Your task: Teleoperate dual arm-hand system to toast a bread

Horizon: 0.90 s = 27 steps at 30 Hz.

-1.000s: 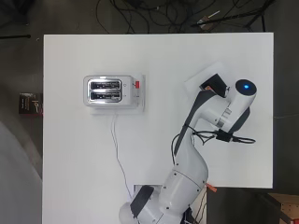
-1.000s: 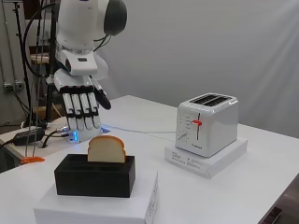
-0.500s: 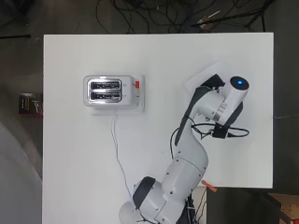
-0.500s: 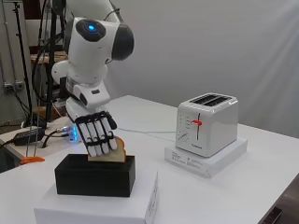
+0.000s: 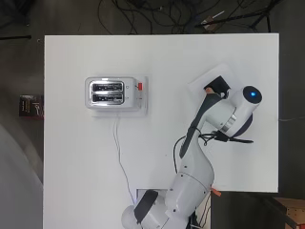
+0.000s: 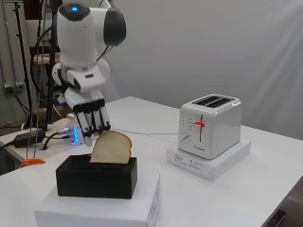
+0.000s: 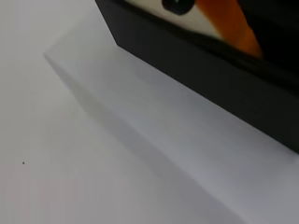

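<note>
A slice of bread [image 6: 111, 147] stands on edge in a black holder [image 6: 97, 176] on top of a white box [image 6: 99, 208]. My hand [image 6: 91, 119] hangs right behind the slice with its fingers partly curled and pointing down. Their tips show at the bread's upper left edge; no curl around it shows. The white toaster [image 6: 210, 125] stands apart to the right on its own white base, with its red lever [image 6: 199, 125] up and its slots empty. From overhead the toaster [image 5: 106, 92] is at the left and the holder [image 5: 218, 85] shows beside the arm. The wrist view shows the holder's wall [image 7: 196, 56] and an orange crust edge [image 7: 233, 23].
The toaster's cable [image 5: 119, 152] runs down the table towards the arm's base. An orange-handled tool [image 6: 32, 161] and a power strip lie at the table's left edge in the side view. Bare white table [image 5: 95, 191] lies between toaster and holder.
The hand has shifted a little closer to the bread slice. The bread has tilted in the holder; the toaster stays where it was.
</note>
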Each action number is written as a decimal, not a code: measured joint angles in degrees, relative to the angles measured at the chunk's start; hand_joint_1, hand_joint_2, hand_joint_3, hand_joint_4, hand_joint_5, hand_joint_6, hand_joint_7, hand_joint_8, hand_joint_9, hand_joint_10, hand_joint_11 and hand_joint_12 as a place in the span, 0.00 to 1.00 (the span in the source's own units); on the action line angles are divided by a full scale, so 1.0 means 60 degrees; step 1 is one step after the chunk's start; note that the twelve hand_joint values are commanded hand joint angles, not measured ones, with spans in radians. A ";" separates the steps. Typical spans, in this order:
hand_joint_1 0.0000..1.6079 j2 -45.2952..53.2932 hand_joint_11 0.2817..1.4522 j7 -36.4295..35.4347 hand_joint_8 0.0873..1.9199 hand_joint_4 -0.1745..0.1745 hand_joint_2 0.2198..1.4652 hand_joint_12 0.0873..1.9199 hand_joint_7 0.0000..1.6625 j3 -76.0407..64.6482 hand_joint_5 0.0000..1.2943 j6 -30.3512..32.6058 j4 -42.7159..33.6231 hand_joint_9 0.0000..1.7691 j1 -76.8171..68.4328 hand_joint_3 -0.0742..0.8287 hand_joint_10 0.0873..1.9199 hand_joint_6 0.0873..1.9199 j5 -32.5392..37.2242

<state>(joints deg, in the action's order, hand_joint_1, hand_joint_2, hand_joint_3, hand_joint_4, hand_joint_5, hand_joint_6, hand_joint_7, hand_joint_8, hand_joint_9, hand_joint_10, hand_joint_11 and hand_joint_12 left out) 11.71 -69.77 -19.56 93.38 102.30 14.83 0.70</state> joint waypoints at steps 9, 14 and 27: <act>0.04 -0.1732 0.14 0.0015 0.00 0.21 0.68 0.00 0.24 0.0773 0.19 -0.0066 0.0293 0.30 -0.0816 0.08 0.00 0.00 -0.0296; 0.06 -0.1372 0.09 0.0711 0.00 0.21 0.61 0.00 0.20 0.1459 0.15 -0.0721 -0.0053 0.24 -0.0776 0.06 0.00 0.00 -0.0824; 0.14 0.0067 0.07 0.1124 0.00 0.30 0.59 0.00 0.20 0.0060 0.20 -0.0507 -0.0024 0.20 -0.0232 0.08 0.00 0.00 -0.1135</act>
<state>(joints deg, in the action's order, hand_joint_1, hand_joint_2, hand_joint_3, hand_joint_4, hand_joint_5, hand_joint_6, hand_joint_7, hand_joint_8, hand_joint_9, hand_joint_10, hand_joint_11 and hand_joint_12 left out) 12.11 -63.03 -19.20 90.34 102.15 13.44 -6.11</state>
